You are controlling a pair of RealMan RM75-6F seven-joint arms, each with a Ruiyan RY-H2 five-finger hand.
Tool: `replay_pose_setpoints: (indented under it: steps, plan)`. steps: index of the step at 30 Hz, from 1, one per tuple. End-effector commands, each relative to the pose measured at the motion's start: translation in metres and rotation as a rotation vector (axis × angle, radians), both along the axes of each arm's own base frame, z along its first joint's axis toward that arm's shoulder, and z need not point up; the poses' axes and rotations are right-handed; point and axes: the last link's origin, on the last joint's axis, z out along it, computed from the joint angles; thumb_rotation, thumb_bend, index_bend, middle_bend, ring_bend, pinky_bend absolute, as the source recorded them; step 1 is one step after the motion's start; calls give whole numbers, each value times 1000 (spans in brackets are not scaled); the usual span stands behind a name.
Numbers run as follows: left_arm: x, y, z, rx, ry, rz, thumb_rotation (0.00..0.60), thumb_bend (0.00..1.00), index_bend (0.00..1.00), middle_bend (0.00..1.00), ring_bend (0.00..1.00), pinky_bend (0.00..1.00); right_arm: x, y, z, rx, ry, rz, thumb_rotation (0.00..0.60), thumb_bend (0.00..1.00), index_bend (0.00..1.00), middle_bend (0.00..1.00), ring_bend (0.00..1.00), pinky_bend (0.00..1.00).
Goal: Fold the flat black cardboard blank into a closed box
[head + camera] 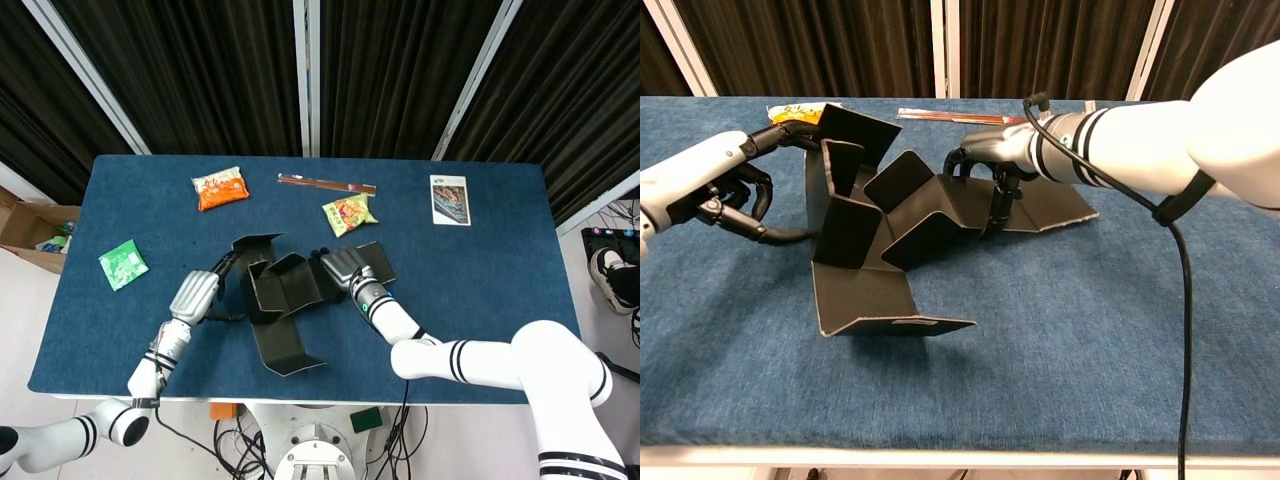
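The black cardboard blank [285, 300] lies mid-table, partly folded. Its left wall [845, 215] stands upright, the back flap [858, 125] leans up, and the front flap [875, 300] lies flat toward me. My left hand [715, 185] is beside the left wall, one finger touching the back flap's top edge and the thumb reaching the wall's base; it holds nothing. My right hand [990, 160] arches over the blank's right side, fingertips [992, 212] pressing down on the right panel [1050, 205]. Both hands also show from above: left hand [195, 295], right hand [340, 268].
Behind the blank lie an orange snack packet [219, 187], brown sticks [326, 184], a yellow-green packet [349, 213] and a printed card [449, 199]. A green packet [123, 264] sits at the left. The near table edge [960, 445] runs close below the front flap.
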Motion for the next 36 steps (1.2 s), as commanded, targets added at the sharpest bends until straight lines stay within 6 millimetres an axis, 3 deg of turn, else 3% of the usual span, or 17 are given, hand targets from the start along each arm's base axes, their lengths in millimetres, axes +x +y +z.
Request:
replay_pose_setpoints:
  steps: [1, 9, 22, 36]
  plan:
    - [-2, 1, 2, -56, -19, 4, 515, 0, 63, 110, 661, 939, 6, 0, 5, -14, 72, 69, 600, 242, 364, 366, 726, 1000]
    - [-10, 8, 0, -164, -115, 71, 508, 0, 38, 68, 655, 934, 17, 3, 11, -60, 207, 225, 600, 244, 364, 368, 727, 1000]
    - [-9, 16, -11, -270, -243, 133, 474, 0, 3, 27, 645, 932, 23, 8, 11, -87, 247, 434, 600, 247, 363, 377, 727, 1000]
    - [-11, 6, -5, -359, -285, 133, 465, 0, 0, 18, 643, 931, 34, 8, 17, -141, 287, 698, 600, 268, 364, 391, 727, 1000]
